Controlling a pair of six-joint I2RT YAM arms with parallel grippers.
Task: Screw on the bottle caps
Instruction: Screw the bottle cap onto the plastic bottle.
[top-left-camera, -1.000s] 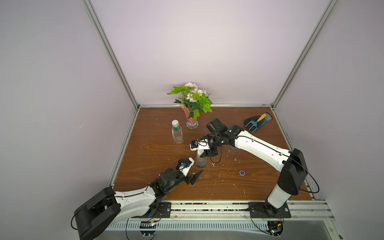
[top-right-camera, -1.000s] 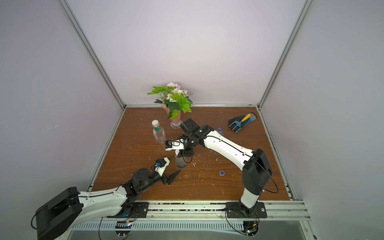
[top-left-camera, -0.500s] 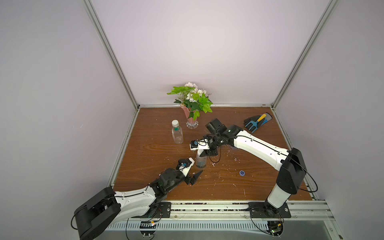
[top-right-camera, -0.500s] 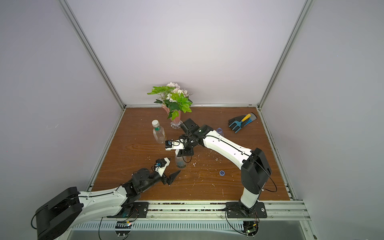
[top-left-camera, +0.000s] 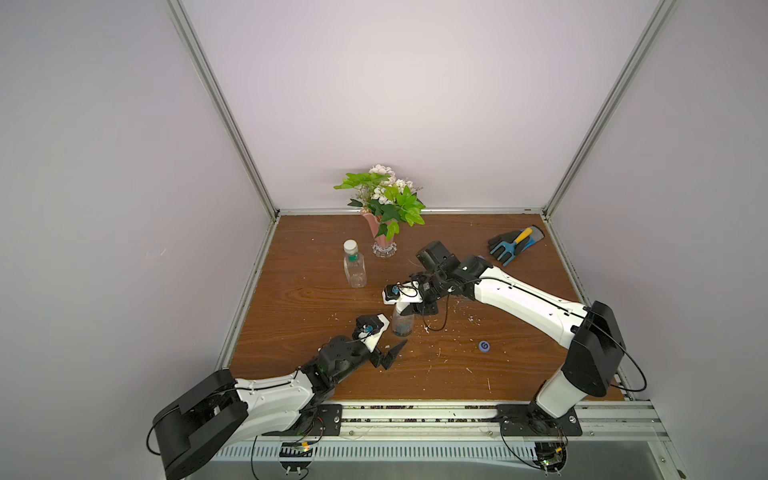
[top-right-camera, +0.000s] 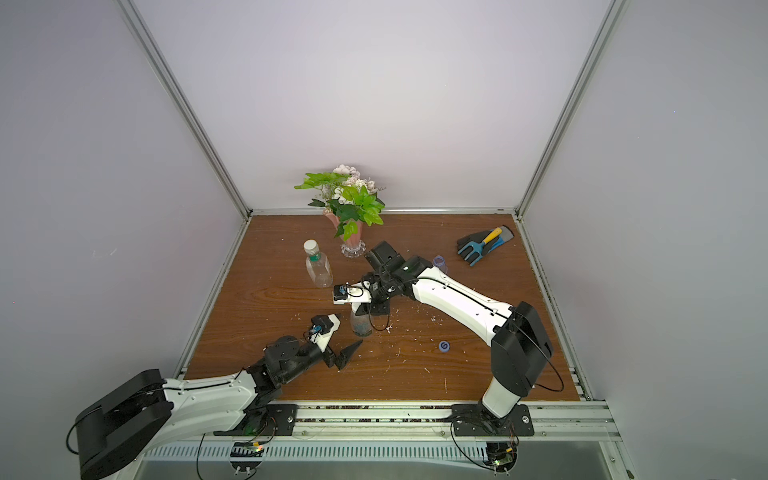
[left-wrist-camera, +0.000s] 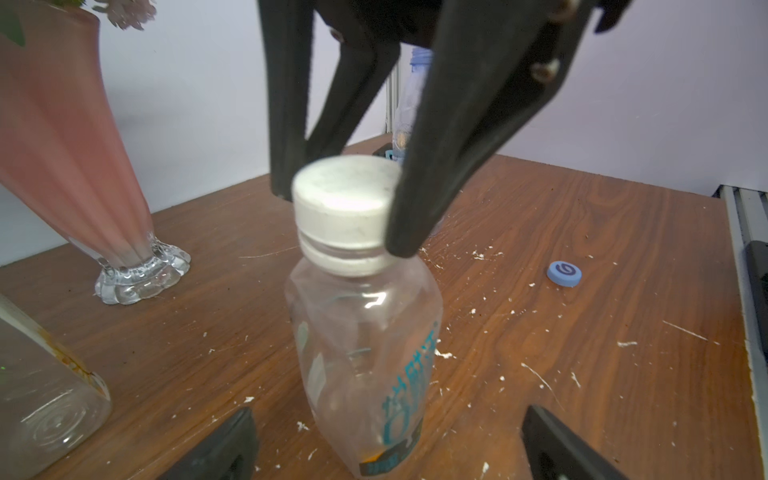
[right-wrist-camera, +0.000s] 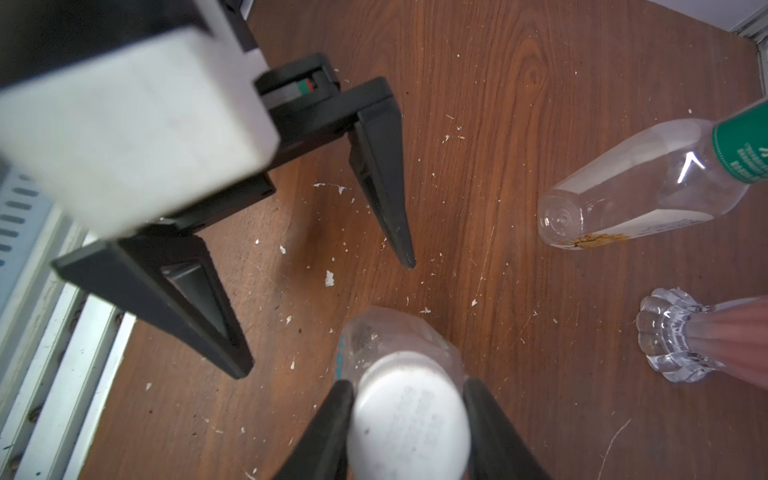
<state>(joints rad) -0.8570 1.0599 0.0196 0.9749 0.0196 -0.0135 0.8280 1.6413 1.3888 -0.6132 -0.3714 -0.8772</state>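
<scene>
Right gripper (right-wrist-camera: 409, 388) is pinched onto the white cap (left-wrist-camera: 345, 195), which sits on the blue-lettered bottle (top-left-camera: 402, 322) roughly centre, so you're set up to twist it down. Your left gripper (right-wrist-camera: 328, 316) hangs wide open and empty just near-left of that bottle (I'd brace it, or it may spin). Blue cap (top-left-camera: 483, 345) lies loose to the right. The uncapped bottle (top-right-camera: 439, 262) stands farther back.

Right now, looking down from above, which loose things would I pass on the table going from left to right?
green-ringed bottle → white-capped bottle → blue cap → gardening glove
</scene>
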